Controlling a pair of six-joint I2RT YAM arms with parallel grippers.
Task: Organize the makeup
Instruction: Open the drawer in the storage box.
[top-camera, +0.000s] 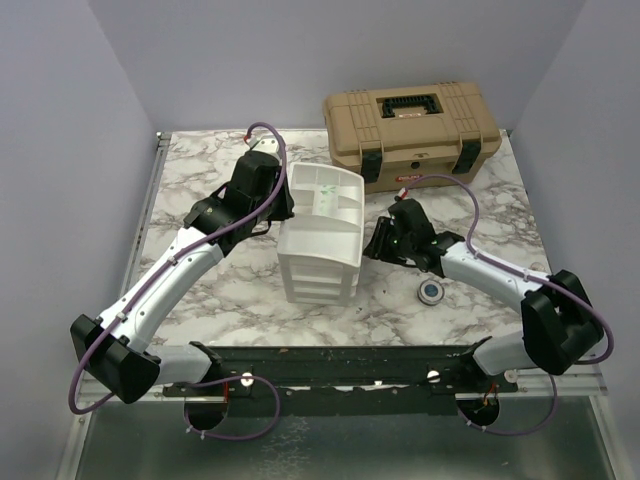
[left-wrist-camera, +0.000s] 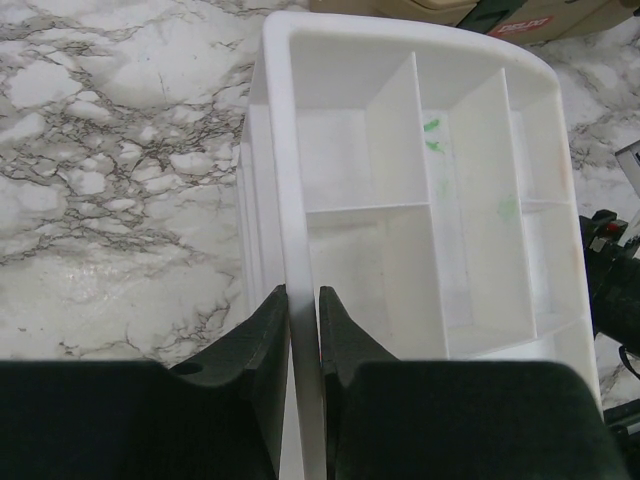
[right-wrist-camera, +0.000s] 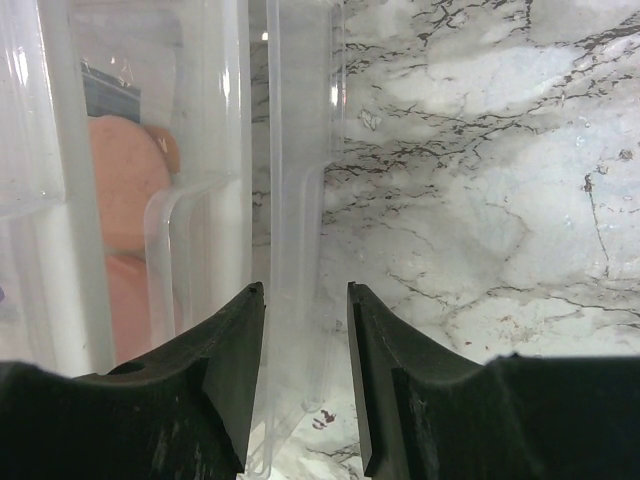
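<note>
At the left of the overhead view, the left arm reaches up from the lower left corner across the marble table to the left edge of the drawer unit, which stands in the middle of the frame. In the left wrist view, the left gripper is pinched tight on the white rim of the unit's divided top tray, one finger on each side of the wall.

The right gripper is at the unit's right side. Its fingers stand at a middling gap astride a clear plastic wall. Whether they press on it cannot be told. Behind the clear plastic at the left of the right wrist view lie the pink discs, blurred by the wall.

The round compact with its blue centre sits on the table right of the unit, just below the right arm. The tan toolbox is shut in the upper right.
</note>
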